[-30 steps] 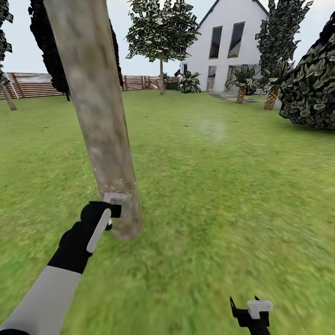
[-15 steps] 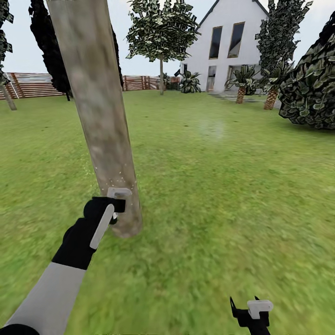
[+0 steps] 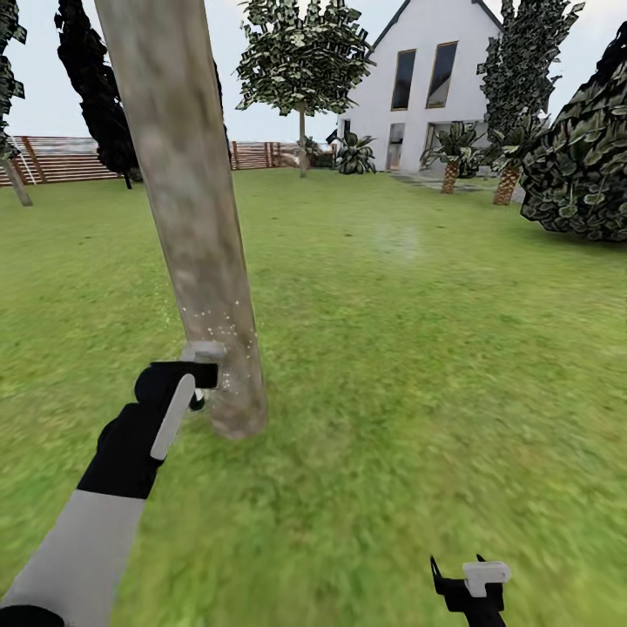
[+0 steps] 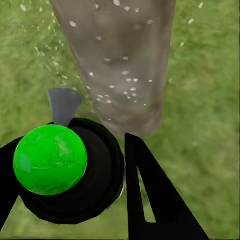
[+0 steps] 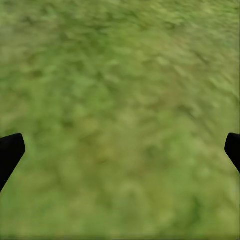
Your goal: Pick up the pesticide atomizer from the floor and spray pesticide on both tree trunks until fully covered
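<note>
The left pincer (image 4: 95, 165) grips the dark round spray bottle with a green top (image 4: 50, 159) close to the thick grey-brown tree trunk (image 3: 196, 226) so the white specks (image 4: 117, 90) land on it, while the right pincer (image 5: 120, 155) hangs wide apart, holding nothing, over the green grass (image 5: 120, 90).

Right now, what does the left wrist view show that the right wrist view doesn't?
Left wrist alone: the left end effector shut on the pesticide atomizer with its green round top, aimed at the tree trunk, which is dotted with white pesticide specks. Right wrist alone: the right end effector open, its dark fingertips wide apart and holding nothing. Both: blurry green grass beneath.
</note>
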Robot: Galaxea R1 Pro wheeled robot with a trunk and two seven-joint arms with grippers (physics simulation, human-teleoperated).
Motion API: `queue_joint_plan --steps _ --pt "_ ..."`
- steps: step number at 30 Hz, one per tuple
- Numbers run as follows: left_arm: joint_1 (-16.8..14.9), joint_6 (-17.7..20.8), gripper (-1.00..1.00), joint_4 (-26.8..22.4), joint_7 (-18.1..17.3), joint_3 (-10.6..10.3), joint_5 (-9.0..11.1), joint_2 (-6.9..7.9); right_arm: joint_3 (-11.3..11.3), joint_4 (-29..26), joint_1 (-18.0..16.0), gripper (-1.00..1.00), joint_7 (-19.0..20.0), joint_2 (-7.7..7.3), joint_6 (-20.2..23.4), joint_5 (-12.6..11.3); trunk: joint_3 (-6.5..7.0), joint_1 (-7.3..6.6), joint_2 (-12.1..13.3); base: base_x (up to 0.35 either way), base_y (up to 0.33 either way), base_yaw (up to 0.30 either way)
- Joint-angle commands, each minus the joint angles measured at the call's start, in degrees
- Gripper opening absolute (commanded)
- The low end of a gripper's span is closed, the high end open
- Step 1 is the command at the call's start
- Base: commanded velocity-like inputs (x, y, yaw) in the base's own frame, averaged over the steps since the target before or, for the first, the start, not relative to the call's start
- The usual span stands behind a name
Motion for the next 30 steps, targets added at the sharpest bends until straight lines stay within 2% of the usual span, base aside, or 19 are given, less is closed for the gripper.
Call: queue_joint_plan --steps 1,2,3,7,11,13,15,16,17,19,21,22,25,26,30 --pt "0.0 -0.09 -1.0 -0.13 -0.02 2.18 0.94 1.32 -0.01 0.0 0.0 1.0 0.0 0.01 0.0 0.0 0.0 0.0 0.0 0.0 0.0 0.0" --pt "0.1 -0.07 -1.0 -0.26 -0.03 3.5 1.19 2.85 0.0 0.01 0.0 1.0 0.0 0.02 0.0 0.0 0.0 0.0 0.0 0.0 0.0 0.0" --pt "0.3 -0.07 -1.0 -0.32 -0.03 4.37 1.27 3.62 0.0 0.0 0.0 1.0 0.0 0.0 0.0 0.0 0.0 0.0 0.0 0.0 0.0 0.0" --pt "1.4 -0.14 -1.0 -0.13 -0.08 5.13 0.73 4.12 0.03 0.02 0.0 1.0 0.0 0.04 0.0 0.0 0.0 0.0 0.0 0.0 0.0 0.0" --pt "7.84 -1.0 -1.0 0.5 -0.3 4.99 0.75 3.99 0.04 0.48 0.0 1.0 0.0 0.07 0.0 0.0 0.0 0.0 0.0 0.0 0.0 0.0" --pt "9.78 -1.94 -1.0 2.64 -0.3 5.05 0.8 3.69 0.04 0.8 0.0 1.0 0.0 0.08 0.0 0.0 0.0 0.0 0.0 0.0 0.0 0.0" --pt "10.41 -5.93 -1.0 8.77 -0.3 5.13 0.82 3.35 0.04 0.86 0.0 1.0 0.0 0.08 0.0 0.0 0.0 0.0 0.0 0.0 0.0 0.0" --pt "10.56 -11.15 -1.0 14.44 -0.3 4.99 0.83 3.22 0.04 0.87 0.0 1.0 0.0 0.08 0.0 0.0 0.0 0.0 0.0 0.0 0.0 0.0" --pt "10.6 -14.65 -1.0 18.37 -0.26 4.58 0.83 3.13 0.04 0.88 0.0 1.0 0.0 0.08 0.0 0.0 0.0 0.0 0.0 0.0 0.0 0.0" --pt "10.63 -18.8 -1.0 22.72 0.2 3.04 0.79 2.7 0.04 0.88 0.0 1.0 0.03 0.08 0.0 0.0 0.0 0.0 0.0 0.0 0.0 0.0" --pt "10.73 -22.36 -1.0 25.59 0.43 2.26 0.88 1.61 0.04 0.88 0.0 1.0 0.07 0.08 0.0 0.0 0.0 0.0 0.0 0.0 0.0 0.0" --pt "10.87 -25.69 -1.0 28.34 0.47 2.12 0.87 0.79 0.04 0.88 0.0 1.0 0.07 0.08 0.0 0.0 0.0 0.0 0.0 0.0 0.0 0.0" --pt "10.97 -36.32 -1.0 38.43 0.49 2.03 0.84 -0.02 0.04 0.86 0.0 1.0 0.1 0.04 0.0 0.0 0.0 0.0 0.0 0.002 -0.002 0.0" --pt "10.98 -37.8 -1.0 40.5 0.48 2.06 0.85 -0.05 0.04 0.87 0.0 1.0 0.14 0.01 0.0 0.0 0.0 0.0 0.0 0.074 -0.112 0.0" --pt "10.98 -38.75 -1.0 41.99 0.07 2.08 0.95 0.24 0.03 0.88 0.0 1.0 0.17 -0.04 -0.01 0.0 0.0 0.0 0.0 0.126 -0.215 0.0"
